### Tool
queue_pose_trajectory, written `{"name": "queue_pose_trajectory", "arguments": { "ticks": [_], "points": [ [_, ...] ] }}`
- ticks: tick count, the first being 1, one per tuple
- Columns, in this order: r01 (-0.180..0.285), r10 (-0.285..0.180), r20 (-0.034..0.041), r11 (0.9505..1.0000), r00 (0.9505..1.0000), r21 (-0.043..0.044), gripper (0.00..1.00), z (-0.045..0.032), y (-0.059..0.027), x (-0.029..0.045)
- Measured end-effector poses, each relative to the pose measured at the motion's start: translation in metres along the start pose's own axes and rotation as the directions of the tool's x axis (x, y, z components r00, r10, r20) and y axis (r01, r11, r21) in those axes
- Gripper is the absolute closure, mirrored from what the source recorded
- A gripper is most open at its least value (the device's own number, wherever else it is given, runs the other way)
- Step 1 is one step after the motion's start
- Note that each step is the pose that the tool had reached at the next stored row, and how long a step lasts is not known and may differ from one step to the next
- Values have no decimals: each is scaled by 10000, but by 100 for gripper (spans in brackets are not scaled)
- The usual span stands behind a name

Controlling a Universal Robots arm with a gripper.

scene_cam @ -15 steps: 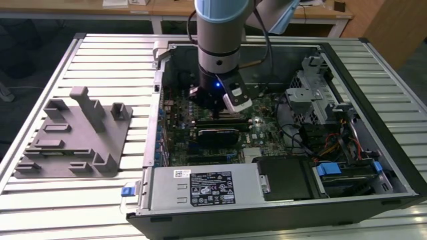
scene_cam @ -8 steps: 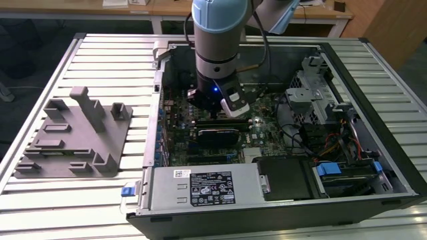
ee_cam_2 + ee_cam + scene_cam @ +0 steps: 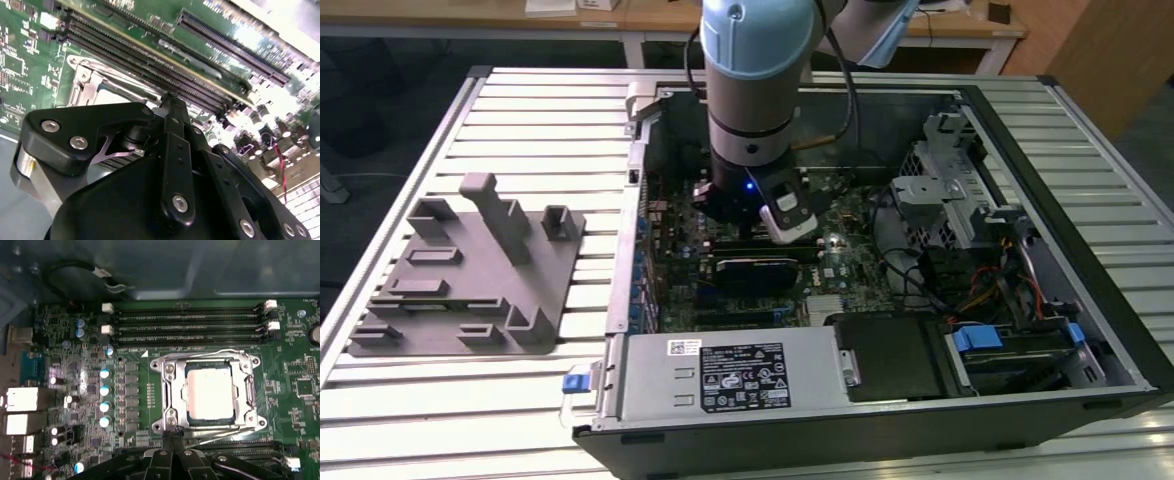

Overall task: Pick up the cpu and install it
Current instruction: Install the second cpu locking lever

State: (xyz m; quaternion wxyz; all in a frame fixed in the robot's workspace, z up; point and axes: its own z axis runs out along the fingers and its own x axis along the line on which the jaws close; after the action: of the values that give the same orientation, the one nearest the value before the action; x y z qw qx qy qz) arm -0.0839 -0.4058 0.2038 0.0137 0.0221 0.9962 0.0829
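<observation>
The cpu (image 3: 209, 390) lies flat in its socket frame (image 3: 170, 390) on the motherboard (image 3: 90, 390). My hand (image 3: 172, 432) hangs just beside the frame's edge, fingers pressed together and holding nothing.

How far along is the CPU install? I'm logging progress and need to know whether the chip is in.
Done, as it looks: the cpu lies flat inside the socket frame on the motherboard, its pale top showing. In hand: nothing visible; the gripper sits at the frame's edge, fingers together, off the chip. Left: I cannot tell whether the chip is fully seated or the frame latched. The grey fixture stands outside the case.
</observation>
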Motion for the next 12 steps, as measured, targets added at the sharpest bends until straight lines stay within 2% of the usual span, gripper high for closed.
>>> {"name": "queue_pose_trajectory", "arguments": {
  "ticks": [5, 7, 10, 12],
  "points": [
    [33, -33, 2, 10000, 10000, -12, 89, -13, -74, -2],
    [50, -50, 0, 9999, 10000, -150, 89, -13, -90, 2],
    [71, -72, -12, 9989, 10000, -453, 89, -4, -113, 10],
    [83, -85, -19, 9981, 10000, -616, 89, 3, -133, 14]
  ]
}}
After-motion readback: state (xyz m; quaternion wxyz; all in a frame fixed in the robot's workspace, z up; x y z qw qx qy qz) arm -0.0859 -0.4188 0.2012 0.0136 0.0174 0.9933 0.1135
